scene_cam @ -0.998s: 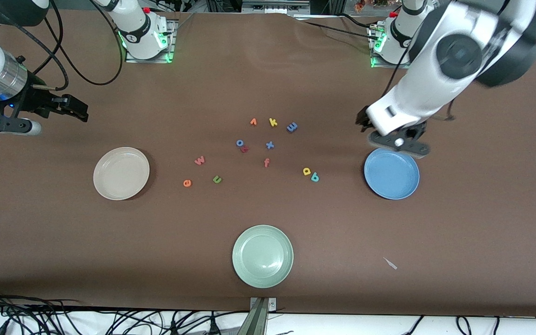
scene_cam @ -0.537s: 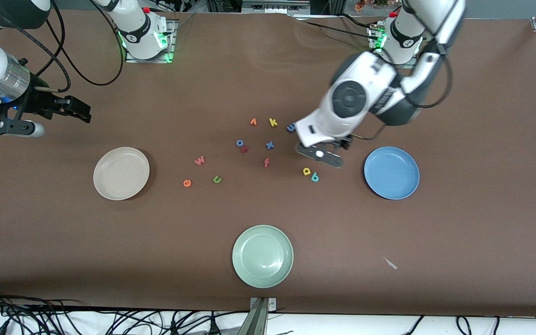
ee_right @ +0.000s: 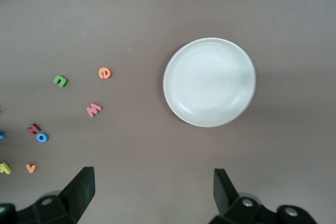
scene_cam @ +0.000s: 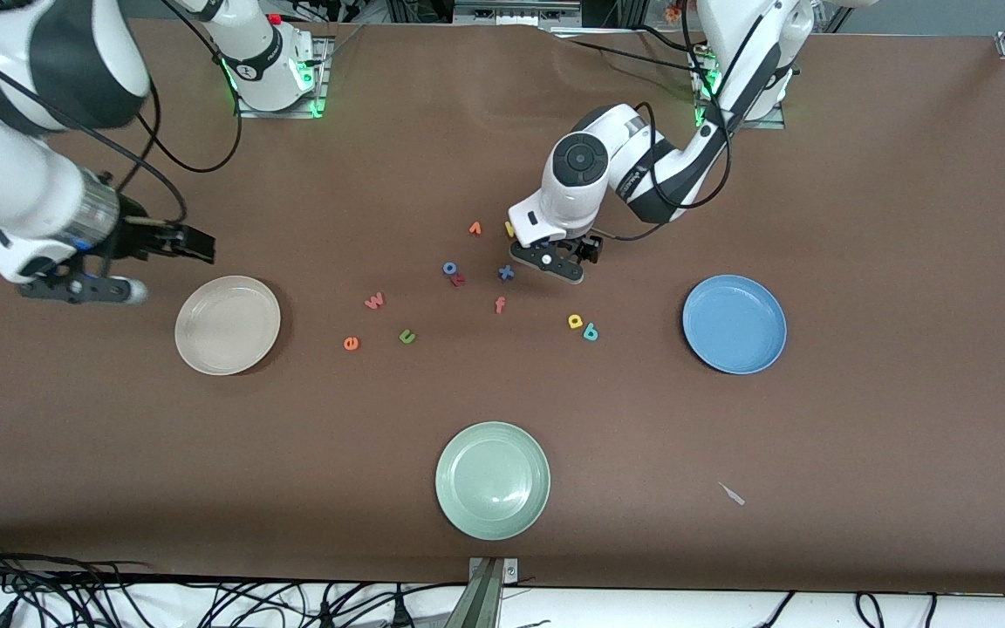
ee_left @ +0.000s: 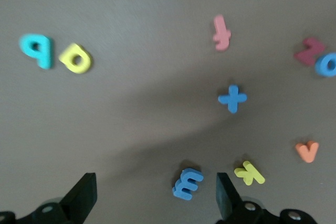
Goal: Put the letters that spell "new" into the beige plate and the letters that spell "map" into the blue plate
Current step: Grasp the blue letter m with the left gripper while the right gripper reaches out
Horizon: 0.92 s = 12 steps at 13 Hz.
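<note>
Left gripper (scene_cam: 552, 258) hangs over the blue m (ee_left: 187, 183), jaws wide, nothing held; first pick of "map" looks in hand. Next: descend, straddle m, close, carry to blue plate (scene_cam: 734, 324). Right gripper (scene_cam: 153, 262), jaws open, comes down toward beige plate (scene_cam: 227, 324), still high.

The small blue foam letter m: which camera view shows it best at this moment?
The left wrist view shows the small blue foam letter m best: it lies whole and unobstructed, in line with the gap between the open left gripper's fingers. In the front view the left arm covers it. The right wrist view does not show it.
</note>
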{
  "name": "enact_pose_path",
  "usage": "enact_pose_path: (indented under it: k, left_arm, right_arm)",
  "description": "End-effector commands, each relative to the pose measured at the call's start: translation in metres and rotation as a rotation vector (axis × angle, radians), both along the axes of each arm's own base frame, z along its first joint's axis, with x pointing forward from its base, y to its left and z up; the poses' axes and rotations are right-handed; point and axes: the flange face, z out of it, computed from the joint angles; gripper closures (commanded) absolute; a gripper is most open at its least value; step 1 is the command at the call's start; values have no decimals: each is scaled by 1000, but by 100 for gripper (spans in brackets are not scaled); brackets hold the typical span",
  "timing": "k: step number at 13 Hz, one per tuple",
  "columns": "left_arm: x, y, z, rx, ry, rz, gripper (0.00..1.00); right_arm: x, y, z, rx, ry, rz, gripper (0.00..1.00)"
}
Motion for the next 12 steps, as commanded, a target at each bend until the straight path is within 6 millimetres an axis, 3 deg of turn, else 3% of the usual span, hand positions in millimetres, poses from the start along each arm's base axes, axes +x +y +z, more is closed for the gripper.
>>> enact_pose_path:
  k: [1, 3, 5, 6, 9, 12]
  left_arm:
    - [-31, 1, -18, -14, -33, -24, 0]
    - [-57, -16, -28, -15, -26, -58, 2]
    - [-68, -22, -44, 3, -9, -54, 4]
    - [-69, -23, -48, 1, -22, -72, 7]
    - [-70, -24, -56, 17, -37, -92, 19]
    - [-64, -24, -60, 38, -78, -136, 20]
  right_arm:
    - [17, 31, -23, 5, 3, 32, 0]
    - [25, 50, -52, 6, -1, 57, 0]
    - [32, 59, -74, 16, -5, 47, 0]
    - [35, 63, -85, 12, -3, 26, 0]
    - [31, 107, -120, -8, -20, -62, 0]
    - [26, 135, -158, -11, -54, -129, 0]
